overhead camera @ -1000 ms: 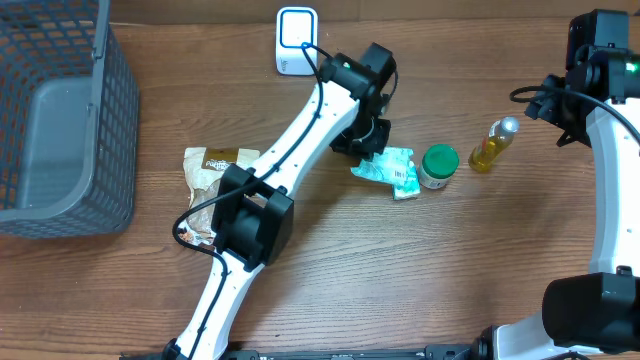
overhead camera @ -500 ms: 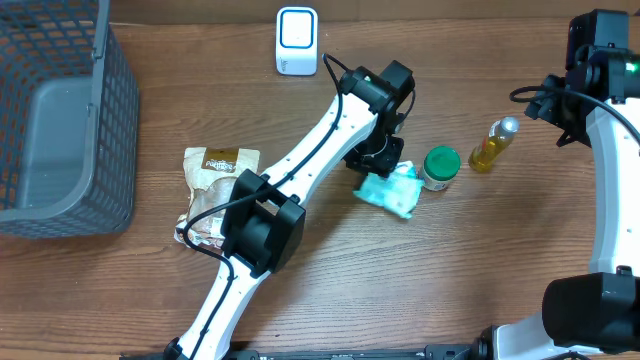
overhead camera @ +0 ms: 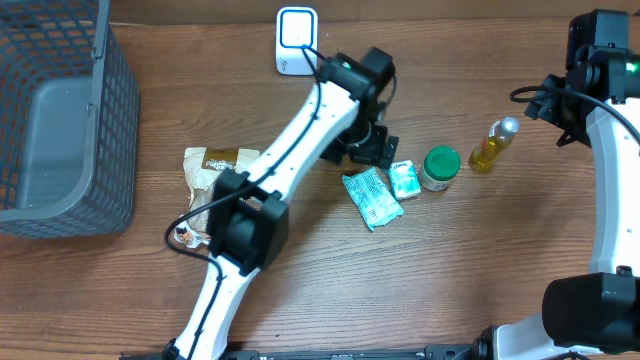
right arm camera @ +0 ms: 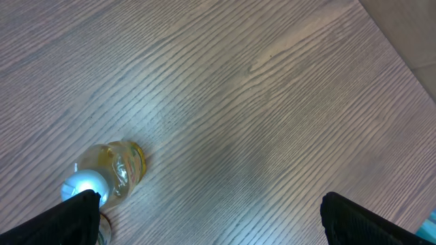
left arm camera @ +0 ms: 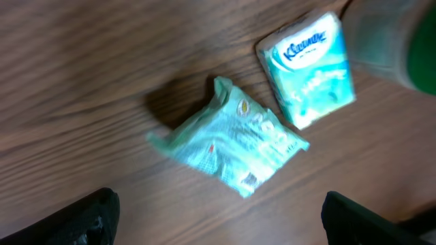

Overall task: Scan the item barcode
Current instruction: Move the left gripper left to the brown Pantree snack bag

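Since a second before, the left claw had gone from shut to wide open and let go of the teal packet. The packet sat flat on the desk, just beside the Kleenex pack. The claw held nothing. The packet lay just on the robot's side of it, long axis running diagonally from far-left to near-right. The left arm was much the nearer. The right claw, fully spread and empty, hung well apart by the yellow bottle. The scanner stood at the desk's far edge, so a fresh grasp seemed needed.
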